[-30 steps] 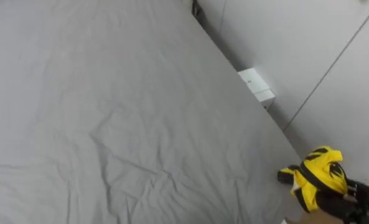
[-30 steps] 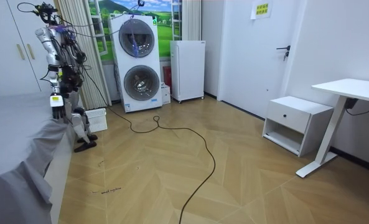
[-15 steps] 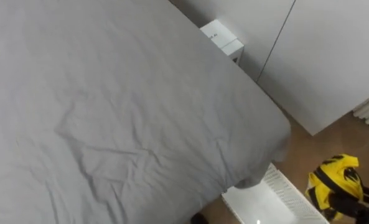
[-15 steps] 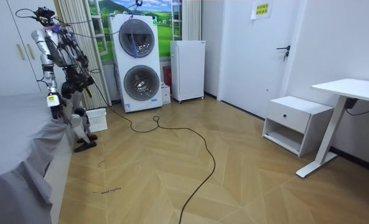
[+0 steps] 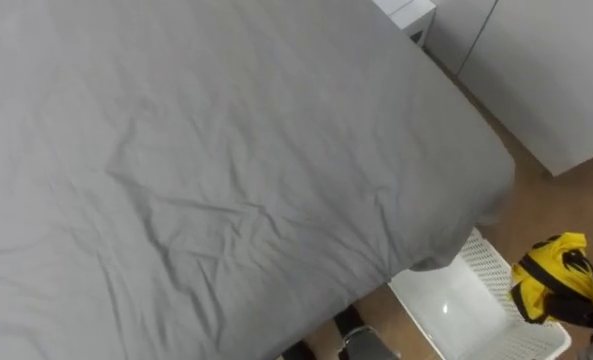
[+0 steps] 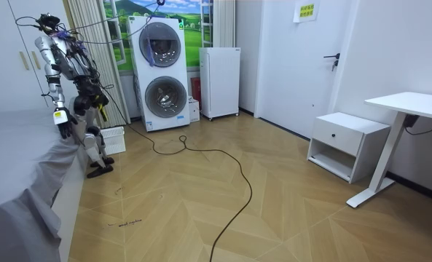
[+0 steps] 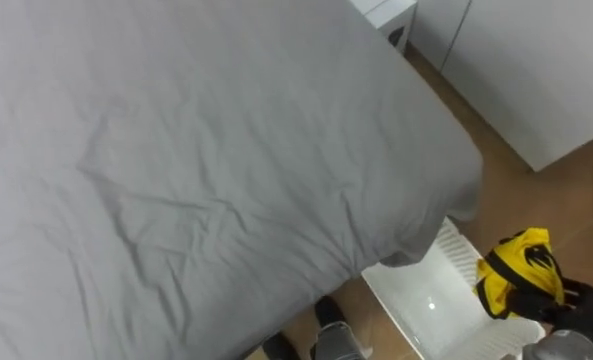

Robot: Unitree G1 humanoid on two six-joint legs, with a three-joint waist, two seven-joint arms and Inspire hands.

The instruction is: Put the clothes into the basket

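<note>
The right hand (image 7: 568,306) is curling its fingers around a yellow garment with black markings (image 7: 514,268), gripping it in a bunch in the air at the lower right of the eye views. The garment is showing against the right-hand rim of a white basket (image 7: 421,300) and the wooden floor (image 7: 531,200) beside it. Whether it is hanging directly above the basket's inside cannot be told. The basket, with perforated walls, is standing on the floor just beside the corner of the bed (image 7: 206,150), whose wrinkled grey sheet is draping over the basket's near end. Beyond the bed's corner, a white wardrobe (image 7: 536,70) is lining the wall, with a small white nightstand (image 7: 386,12) beside it. In the room view the robot is standing bent forward at the bed's corner, and the left hand (image 6: 64,126) is hanging low beside the bed's edge. That hand is open.
</note>
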